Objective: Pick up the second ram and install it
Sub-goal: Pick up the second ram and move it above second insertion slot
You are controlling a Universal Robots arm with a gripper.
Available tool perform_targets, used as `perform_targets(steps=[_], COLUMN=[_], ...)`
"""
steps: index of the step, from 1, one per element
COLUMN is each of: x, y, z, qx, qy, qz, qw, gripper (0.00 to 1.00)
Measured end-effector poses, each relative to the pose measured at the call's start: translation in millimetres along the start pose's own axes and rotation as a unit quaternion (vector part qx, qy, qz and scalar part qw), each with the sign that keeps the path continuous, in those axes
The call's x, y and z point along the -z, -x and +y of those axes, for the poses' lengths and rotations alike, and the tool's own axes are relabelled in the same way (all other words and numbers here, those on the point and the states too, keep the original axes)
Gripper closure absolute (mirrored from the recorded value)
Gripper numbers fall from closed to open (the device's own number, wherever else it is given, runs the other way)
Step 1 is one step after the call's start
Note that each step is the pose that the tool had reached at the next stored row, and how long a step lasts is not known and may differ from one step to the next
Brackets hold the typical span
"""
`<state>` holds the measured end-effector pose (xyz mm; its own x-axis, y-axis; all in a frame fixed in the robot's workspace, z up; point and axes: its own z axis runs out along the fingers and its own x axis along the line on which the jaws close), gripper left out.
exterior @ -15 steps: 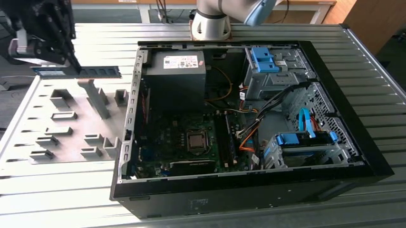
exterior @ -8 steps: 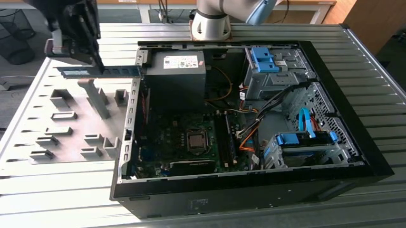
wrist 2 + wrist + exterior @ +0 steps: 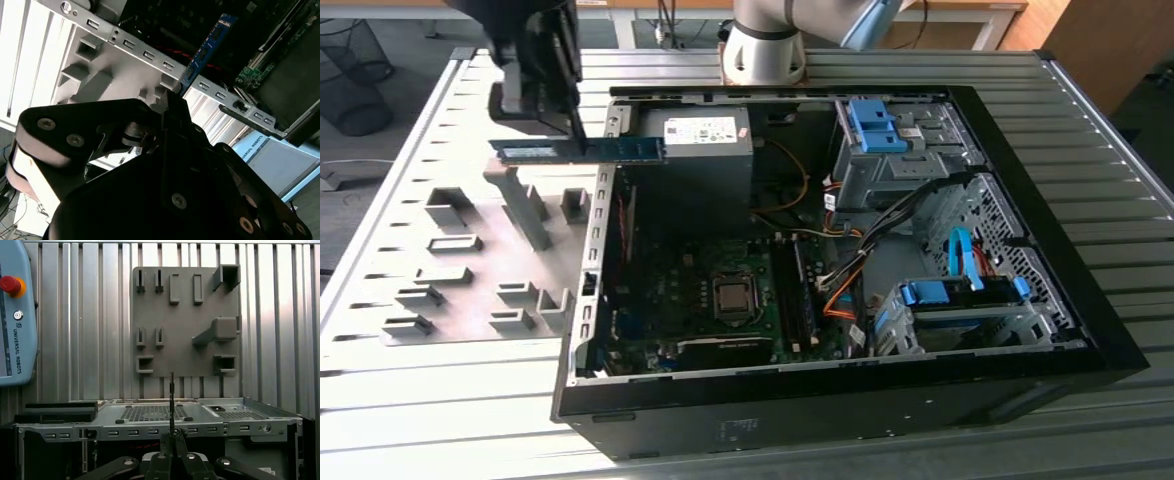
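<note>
The second ram (image 3: 587, 150), a thin blue circuit-board stick, hangs level in the air above the left wall of the open computer case (image 3: 594, 300), at its far end. My gripper (image 3: 576, 135) is shut on it near its middle. In the second wrist view the blue stick (image 3: 206, 50) juts out beyond the fingers (image 3: 172, 107) toward the case interior. It appears edge-on in the first wrist view as a thin dark line (image 3: 171, 400) rising from the gripper (image 3: 172, 437). The motherboard (image 3: 707, 300) with its memory slots (image 3: 790, 290) lies below, inside the case.
A grey fixture plate (image 3: 454, 270) with raised blocks lies at the exterior view's left of the case. Inside the case are a power supply (image 3: 707, 150), blue drive brackets (image 3: 881, 125), and orange and black cables (image 3: 847, 290). A teach pendant (image 3: 15, 315) rests on the ribbed metal table.
</note>
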<state>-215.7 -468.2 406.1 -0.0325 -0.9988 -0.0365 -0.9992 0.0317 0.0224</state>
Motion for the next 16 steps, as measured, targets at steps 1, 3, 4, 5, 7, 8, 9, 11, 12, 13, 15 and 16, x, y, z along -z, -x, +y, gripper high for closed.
perform_targets(steps=[1,3,4,5,7,8,9,11,12,13,15,16], x=[0.1,0.1,0.2,0.2,0.3,0.4,0.4,0.5,0.5,0.5,0.5,0.6], y=[0.1,0.4,0.6,0.7,1.0,1.2,1.3,1.6,1.7,1.9,2.2,2.3], z=[-4.5,-13.6,-18.1,-22.6,-31.6,-36.2,-40.9,-49.8,-54.3,-59.0,-68.2,-72.7], qx=[0.0,0.0,0.0,0.0,0.0,0.0,0.0,0.0,0.0,0.0,0.0,0.0], qy=[0.0,-0.0001,-0.0001,-0.0001,-0.0001,0.0,-0.0001,-0.0001,-0.0001,-0.0001,-0.0001,0.0], qz=[0.0,-0.0001,0.0,-0.0001,-0.0001,0.0,-0.0001,-0.0001,-0.0001,-0.0001,-0.0001,0.0], qw=[1.0,1.0,1.0,1.0,1.0,1.0,1.0,1.0,1.0,1.0,1.0,1.0], gripper=[0.86,0.86,0.86,0.86,0.86,0.86,0.86,0.86,0.86,0.86,0.86,0.86])
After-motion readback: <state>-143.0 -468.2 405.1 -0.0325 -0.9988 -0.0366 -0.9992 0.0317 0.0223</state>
